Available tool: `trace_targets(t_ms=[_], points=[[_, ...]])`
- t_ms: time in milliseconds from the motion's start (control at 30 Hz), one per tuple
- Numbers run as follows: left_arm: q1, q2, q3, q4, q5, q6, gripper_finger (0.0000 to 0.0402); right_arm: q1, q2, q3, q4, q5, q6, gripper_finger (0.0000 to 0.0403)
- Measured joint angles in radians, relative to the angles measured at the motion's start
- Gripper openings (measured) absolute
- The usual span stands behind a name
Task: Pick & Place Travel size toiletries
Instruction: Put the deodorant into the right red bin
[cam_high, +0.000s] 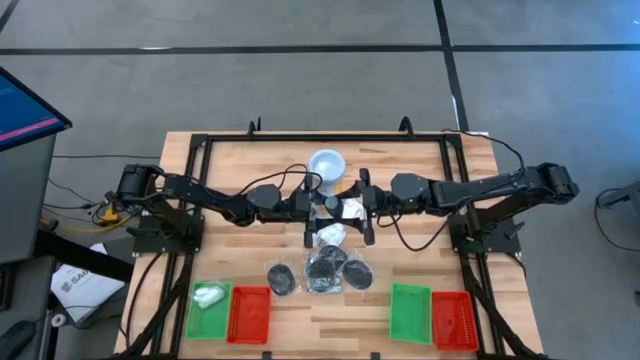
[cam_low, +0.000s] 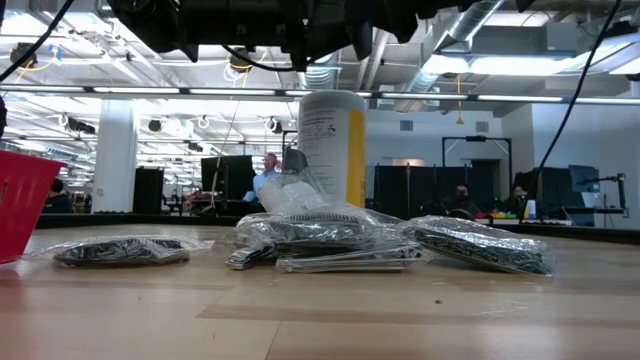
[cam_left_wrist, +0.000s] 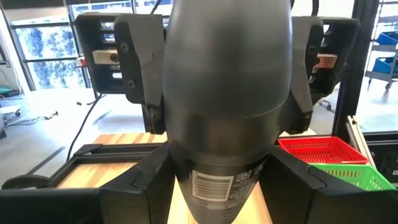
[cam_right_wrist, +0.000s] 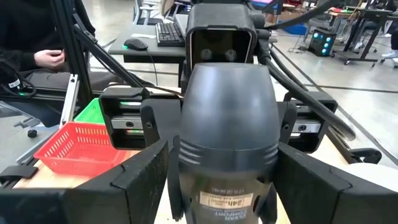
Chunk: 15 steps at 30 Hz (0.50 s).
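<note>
A: Left to right, quick?

B: One white packet (cam_high: 208, 295) sits in the left green tray (cam_high: 196, 318). Left gripper (cam_left_wrist: 221, 171) is mid-desk (cam_high: 240, 165), up off the wood, clamped on a dark grey piece (cam_left_wrist: 227, 74).

A: Right gripper (cam_right_wrist: 224, 165)?

B: It faces the left one, with the same piece between. Can't tell if it grips.

A: How will it handle?

B: Prob. stiff, smooth and rounded, so slippery. Grip the wide belly, not the taper. The rest of the packets (cam_high: 325, 268) lie near the desk's front; the film looks light and crinkly, so pinch across the middle.

Bright overhead light, soft shadows (wrist foregrounds blurred)
</note>
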Motion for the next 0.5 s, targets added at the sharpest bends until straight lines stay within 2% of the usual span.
trace_targets(t_ms=[167,500], points=[[0.004,0.0,0.0,0.003,-0.001,0.0,0.0184,0.0,0.006,0.001,0.028,0.0,0.0,0.0263],[0.005,0.024,0.008,-0.007,-0.008,0.011,0.0184,-0.001,0.109,0.003,0.134,0.001,-0.056,0.0256]])
